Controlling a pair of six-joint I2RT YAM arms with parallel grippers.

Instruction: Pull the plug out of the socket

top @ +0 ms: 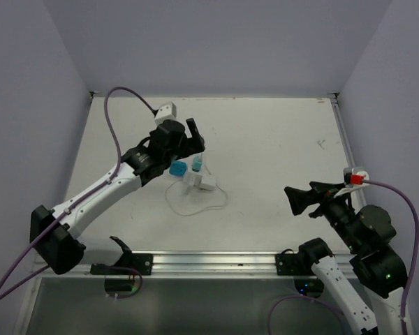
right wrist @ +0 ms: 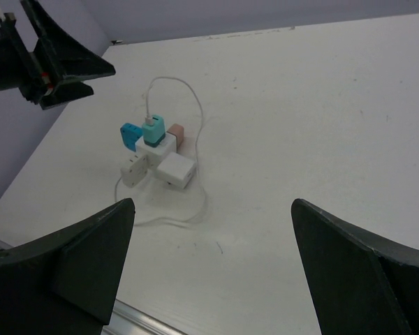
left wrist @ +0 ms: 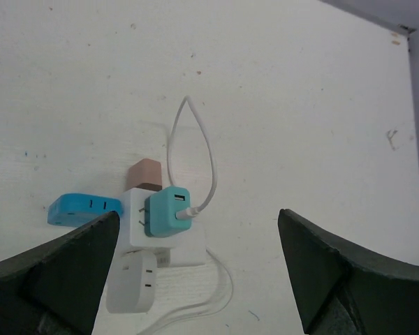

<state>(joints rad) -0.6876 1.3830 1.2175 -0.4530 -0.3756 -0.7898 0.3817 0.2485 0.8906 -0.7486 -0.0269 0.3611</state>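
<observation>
Left claw (top: 187, 150) hangs wide open above the teal plug (left wrist: 164, 209), seated in the white socket (left wrist: 160, 242); right claw (top: 300, 197), also open, sits at four o'clock.

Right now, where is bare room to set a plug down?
Free: the table between the socket cluster and the right gripper, and the far strip by the back wall. Crowded: around the cluster, under the left gripper, with its cable loop.
</observation>
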